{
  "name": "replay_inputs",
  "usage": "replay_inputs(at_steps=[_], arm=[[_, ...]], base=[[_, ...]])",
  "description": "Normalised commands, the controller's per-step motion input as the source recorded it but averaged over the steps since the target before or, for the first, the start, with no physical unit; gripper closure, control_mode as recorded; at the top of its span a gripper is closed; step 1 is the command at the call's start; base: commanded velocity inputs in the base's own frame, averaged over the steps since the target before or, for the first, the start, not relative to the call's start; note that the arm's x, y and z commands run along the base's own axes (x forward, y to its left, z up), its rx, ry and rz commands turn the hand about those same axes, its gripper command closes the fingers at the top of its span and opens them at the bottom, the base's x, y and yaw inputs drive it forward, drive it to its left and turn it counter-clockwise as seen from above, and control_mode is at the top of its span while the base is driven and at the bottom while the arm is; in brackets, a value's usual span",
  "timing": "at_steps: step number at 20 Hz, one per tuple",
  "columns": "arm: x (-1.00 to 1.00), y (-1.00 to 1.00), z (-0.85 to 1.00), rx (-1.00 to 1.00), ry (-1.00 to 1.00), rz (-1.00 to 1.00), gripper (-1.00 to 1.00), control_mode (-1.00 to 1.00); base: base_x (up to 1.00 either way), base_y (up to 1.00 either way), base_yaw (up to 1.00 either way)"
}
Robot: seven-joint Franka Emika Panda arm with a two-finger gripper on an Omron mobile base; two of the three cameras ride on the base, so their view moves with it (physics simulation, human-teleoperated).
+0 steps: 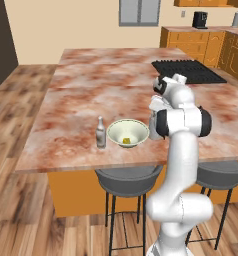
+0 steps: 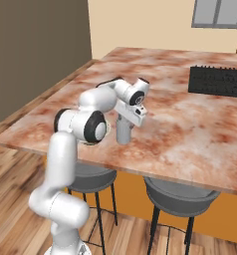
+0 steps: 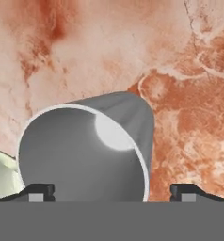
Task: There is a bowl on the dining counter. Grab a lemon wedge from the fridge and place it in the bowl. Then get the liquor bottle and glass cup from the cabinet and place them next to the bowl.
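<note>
Three task pieces grouped on the dining counter's near edge

One small yellow lemon wedge [image 1: 126,141] lies on the floor of the bowl [image 1: 128,132], a wide pale greenish-white dish on the marbled dining counter [image 1: 91,85] close to the near edge. Just beside the bowl, at its 9 o'clock in the left base view, the liquor bottle [image 1: 101,133] stands upright, apart from the rim. In the hand view the glass cup [image 3: 88,149] shows its open mouth toward the camera; its grey inside holds nothing but a pale round highlight. A sliver of the bowl's rim shows at the cup's 8 o'clock there, very close; whether they touch cannot be told.

From the left base view the cup is partly hidden behind the arm's elbow and wrist. In the right base view the cup [image 2: 123,130] is a grey cylinder standing upright on the counter, its top covered by the hand, and the bowl and bottle are screened by the arm. The cup's near rim is cut off in the hand view.

The arm folds sharply, elbow low by the counter edge, wrist bent so the hand points down over the cup. The gripper [image 3: 113,192] is spread wide, its fingertips [image 3: 37,192] set to either side of the cup's rim and pinching nothing.
</note>
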Motion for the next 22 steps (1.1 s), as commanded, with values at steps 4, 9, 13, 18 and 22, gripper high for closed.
replay_inputs(at_steps=[4, 9, 13, 18, 22], arm=[[-0.45, 0.00, 0.48, 0.00, -0.27, -0.03, -1.00, -1.00], [-0.67, 0.00, 0.76, 0.00, -0.34, -0.03, -1.00, -1.00], [-1.00, 0.00, 0.95, 0.00, -0.45, 0.00, -1.00, -1.00], [-1.00, 0.11, 0.66, -0.03, -0.43, 0.00, -1.00, -1.00], [-1.00, 0.45, 0.36, -0.14, -0.30, 0.00, -1.00, -1.00]], base=[[0.00, 0.00, 0.00], [0.00, 0.00, 0.00], [0.00, 0.00, 0.00], [0.00, 0.00, 0.00], [0.00, 0.00, 0.00]])
